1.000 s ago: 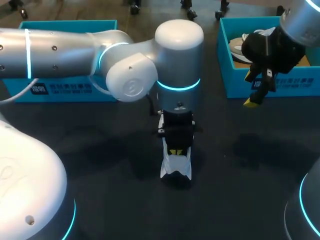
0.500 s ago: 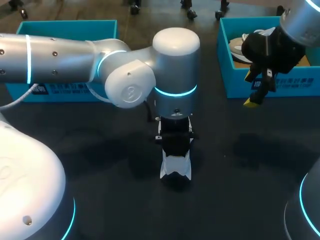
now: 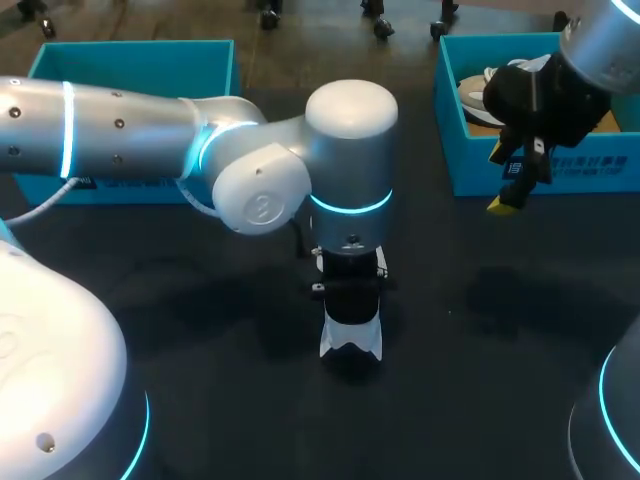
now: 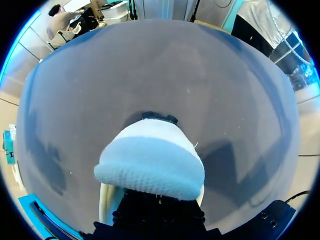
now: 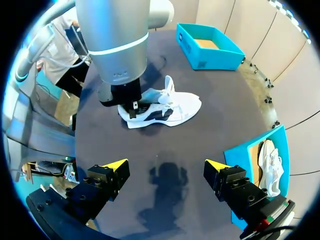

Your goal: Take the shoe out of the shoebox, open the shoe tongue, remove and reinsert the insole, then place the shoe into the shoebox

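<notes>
Shoe (image 3: 351, 338) lies on the table (image 3: 200, 300), left gripper (image 3: 351, 292) down at its opening — presumably for the insole, grip impossible to tell; right gripper (image 5: 166, 164) hangs released by the shoebox (image 3: 545, 172).

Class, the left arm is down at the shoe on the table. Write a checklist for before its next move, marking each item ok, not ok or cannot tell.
White shoe out of its box, on the table: ok.
Left gripper down at the shoe: ok.
Left gripper's hold on it: cannot tell.
Insole out: cannot tell.
Right gripper open, apart from the shoe: ok.
Left shoebox free for the return: ok, only its brown floor shows.
</notes>
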You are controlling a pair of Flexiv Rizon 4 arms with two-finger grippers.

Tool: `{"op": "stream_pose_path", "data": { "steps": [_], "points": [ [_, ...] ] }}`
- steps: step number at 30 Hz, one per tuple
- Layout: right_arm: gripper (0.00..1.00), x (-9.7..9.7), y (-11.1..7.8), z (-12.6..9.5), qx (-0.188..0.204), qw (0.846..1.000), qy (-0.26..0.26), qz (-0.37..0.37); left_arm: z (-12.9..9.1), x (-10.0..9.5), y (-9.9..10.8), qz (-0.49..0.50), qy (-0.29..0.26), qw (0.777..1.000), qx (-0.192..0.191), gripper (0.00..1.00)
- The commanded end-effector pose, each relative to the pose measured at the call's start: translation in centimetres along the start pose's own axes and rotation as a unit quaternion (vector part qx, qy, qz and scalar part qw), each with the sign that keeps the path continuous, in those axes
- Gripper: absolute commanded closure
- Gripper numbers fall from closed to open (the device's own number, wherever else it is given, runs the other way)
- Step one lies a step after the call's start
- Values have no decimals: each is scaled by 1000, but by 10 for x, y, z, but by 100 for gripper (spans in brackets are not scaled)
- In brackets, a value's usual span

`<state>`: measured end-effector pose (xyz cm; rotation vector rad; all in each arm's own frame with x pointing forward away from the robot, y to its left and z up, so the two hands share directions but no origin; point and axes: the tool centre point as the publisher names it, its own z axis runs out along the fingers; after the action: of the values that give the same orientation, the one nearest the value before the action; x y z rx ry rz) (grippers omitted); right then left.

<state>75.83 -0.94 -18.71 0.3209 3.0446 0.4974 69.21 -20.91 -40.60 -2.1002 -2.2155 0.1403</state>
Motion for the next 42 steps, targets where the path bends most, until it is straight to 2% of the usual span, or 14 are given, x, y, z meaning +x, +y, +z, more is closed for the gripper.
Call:
{"op": "stream_pose_path", "data": {
  "steps": [1, 15, 22, 30, 42],
  "points": [
    [0, -1, 1, 1, 1, 1000, 0, 1, 13, 5, 7, 0, -9, 1000, -21, 100],
    [0, -1, 1, 1, 1, 1000, 0, 1, 4, 3, 38, -40, -24, 993, -104, 100],
    [0, -1, 1, 1, 1, 1000, 0, 1, -16, 2, 45, -43, -38, 992, -116, 100],
    [0, -1, 1, 1, 1, 1000, 0, 1, -48, 1, 48, -35, -50, 986, -154, 100],
    [0, -1, 1, 1, 1, 1000, 0, 1, -72, -4, 66, -18, -55, 980, -190, 100]
  ]
}}
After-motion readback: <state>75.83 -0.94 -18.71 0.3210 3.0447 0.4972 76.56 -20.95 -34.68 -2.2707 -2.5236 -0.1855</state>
